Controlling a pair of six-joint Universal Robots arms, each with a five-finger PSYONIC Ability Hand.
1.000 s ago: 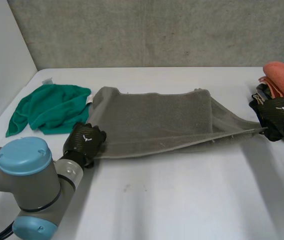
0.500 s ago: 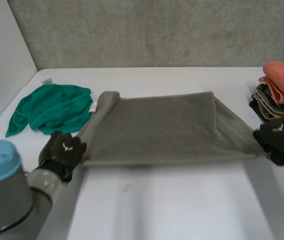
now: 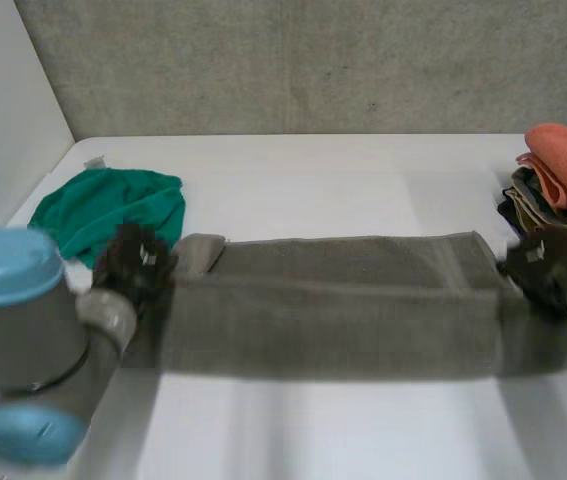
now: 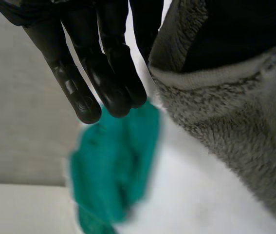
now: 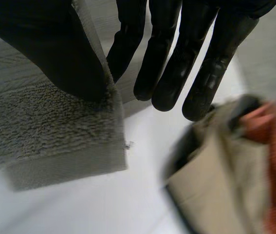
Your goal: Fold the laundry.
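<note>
We stretch the grey fleecy towel (image 3: 343,300) over the white counter (image 3: 313,185), left hand (image 3: 135,262) and right hand (image 3: 539,266) pinching its corners between thumb and straight fingers (image 5: 172,58), flat for folding.

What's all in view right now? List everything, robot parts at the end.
grey towel: one, grey, stretched across the middle of the table between the two hands
green cloth: one, green, crumpled on the table's far left, behind the left hand
stack of folded laundry: one, orange-pink on top with beige and dark pieces under it, at the table's right edge
table: one, white, under everything
wall: one, grey, behind the table
left arm: one, grey with light-blue caps, near left
left robot hand: one, black, pinching the towel's left end
right robot hand: one, black, pinching the towel's right corner, beside the stack
</note>
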